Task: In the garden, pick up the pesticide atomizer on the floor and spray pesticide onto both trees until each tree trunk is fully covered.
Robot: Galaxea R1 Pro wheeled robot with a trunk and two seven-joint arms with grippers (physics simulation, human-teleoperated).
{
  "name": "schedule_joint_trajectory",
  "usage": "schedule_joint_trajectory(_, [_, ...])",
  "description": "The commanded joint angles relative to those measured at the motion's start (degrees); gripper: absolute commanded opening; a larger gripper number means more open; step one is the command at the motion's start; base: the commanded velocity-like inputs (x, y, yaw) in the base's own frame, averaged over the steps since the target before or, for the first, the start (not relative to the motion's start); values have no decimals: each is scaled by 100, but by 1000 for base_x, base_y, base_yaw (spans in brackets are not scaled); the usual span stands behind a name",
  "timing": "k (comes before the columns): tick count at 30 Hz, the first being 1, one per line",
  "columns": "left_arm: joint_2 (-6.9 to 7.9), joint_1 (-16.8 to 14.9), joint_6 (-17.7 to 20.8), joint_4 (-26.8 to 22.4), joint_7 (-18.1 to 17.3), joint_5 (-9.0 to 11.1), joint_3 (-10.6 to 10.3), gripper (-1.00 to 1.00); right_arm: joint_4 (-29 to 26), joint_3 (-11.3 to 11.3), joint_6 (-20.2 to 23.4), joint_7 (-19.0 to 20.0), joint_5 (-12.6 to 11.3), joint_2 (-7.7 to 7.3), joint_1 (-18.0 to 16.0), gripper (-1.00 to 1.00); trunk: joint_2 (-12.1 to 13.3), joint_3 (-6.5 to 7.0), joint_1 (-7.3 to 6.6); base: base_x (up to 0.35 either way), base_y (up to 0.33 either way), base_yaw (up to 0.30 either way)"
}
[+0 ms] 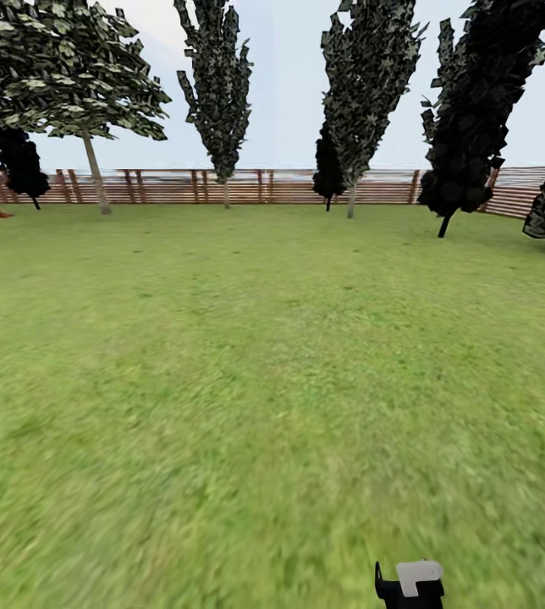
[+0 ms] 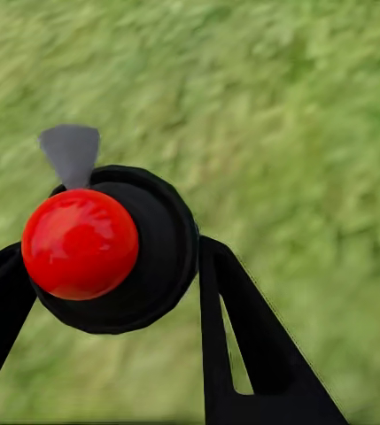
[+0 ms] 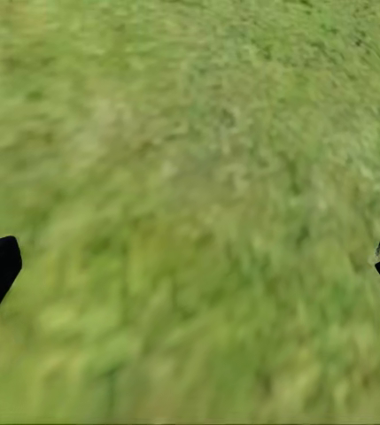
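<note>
The pesticide atomizer sits clamped between the left jaws.

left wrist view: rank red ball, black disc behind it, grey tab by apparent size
1. Black disc, largest.
2. Red ball, smaller, though it sits nearer the camera, which may flatter it.
3. Grey tab, smallest; partly hidden behind the ball, so its full size is unsure.

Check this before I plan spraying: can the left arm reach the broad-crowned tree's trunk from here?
Probably not. The left gripper holds the pesticide atomizer, while that tree trunk stands far across the lawn by the fence. Nothing blocks the way; the robot likely must drive closer.
</note>
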Motion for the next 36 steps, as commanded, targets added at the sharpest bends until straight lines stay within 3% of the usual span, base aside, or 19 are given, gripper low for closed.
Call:
schedule_joint_trajectory(1, [0, 0, 0, 0, 0, 6, 11, -100, 0, 1, 0, 0, 0, 0, 0, 100, 0, 6, 0, 0, 0, 226])
schedule_joint_trajectory(18, [24, 0, 52, 0, 32, 57, 89, -100, 0, 1, 0, 0, 0, 0, 0, 100, 0, 108, 0, 0, 0, 226])
schedule_joint_trajectory(23, [4, 0, 17, -14, 385, 56, 411, -100, 0, 1, 0, 0, 0, 0, 0, 100, 0, 137, 0, 0, 0, 226])
schedule_joint_trajectory(29, [-25, 0, -4, -1, 396, -6, 403, -100, 0, 1, 0, 0, 0, 0, 0, 100, 0, 173, 0, 0, 0, 226])
schedule_joint_trajectory(31, [-18, 0, -9, 0, 404, -6, 237, -100, 0, 3, 0, 0, 0, 0, 0, 100, 0, 185, 0, 93, 60, 226])
schedule_joint_trajectory(36, [-14, 0, -9, 0, 404, -2, 229, -100, 0, 1, 0, 0, 0, 0, 0, 100, 0, 215, 0, 257, 182, 226])
